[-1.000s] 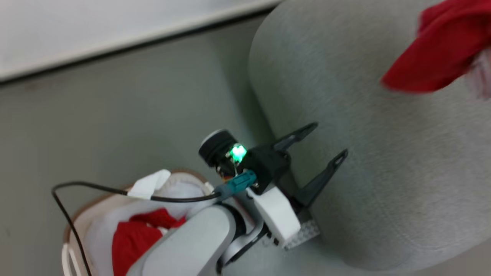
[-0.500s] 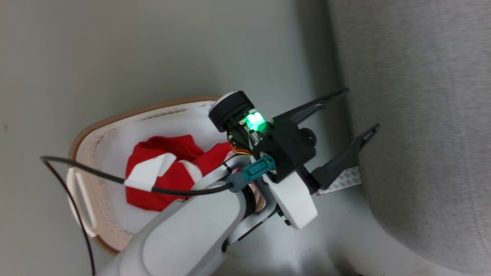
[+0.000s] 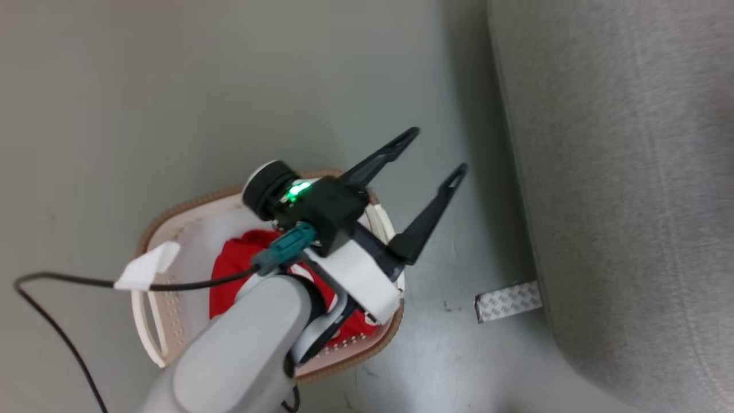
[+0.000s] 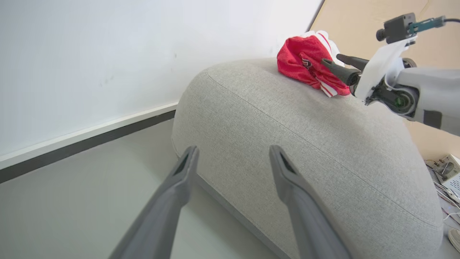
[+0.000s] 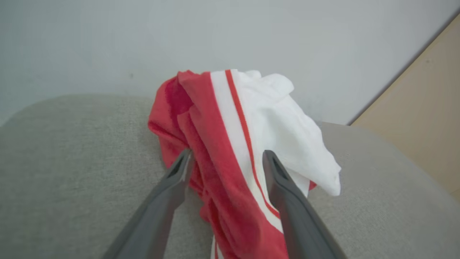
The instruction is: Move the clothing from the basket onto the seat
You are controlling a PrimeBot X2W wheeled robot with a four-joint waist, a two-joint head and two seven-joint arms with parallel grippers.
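Note:
A red garment [image 3: 232, 269] lies in the cream basket [image 3: 172, 310] on the floor, partly hidden under my left wrist. My left gripper [image 3: 438, 151] hangs open and empty above the basket's far rim, its fingers pointing at the grey seat [image 3: 619, 172]. In the left wrist view my left gripper [image 4: 233, 158] faces the seat [image 4: 305, 136]. On top of the seat lies another red and white garment [image 4: 302, 63], with my right gripper [image 4: 336, 61] at it. In the right wrist view my right gripper [image 5: 227, 154] is open, and the garment [image 5: 222, 118] rests on the seat [image 5: 72, 151] between its spread fingers.
A strip of patterned tape [image 3: 507, 300] lies on the floor at the seat's base. A black cable [image 3: 57, 281] with a white tag trails from my left arm. A white wall with a dark baseboard [image 4: 90, 140] stands behind the seat. Small electronics [image 4: 445, 169] lie on the floor.
The head camera has swung from the seat down to the basket. My left arm has drawn back, so its wrist is over the basket. Its gripper is still open.

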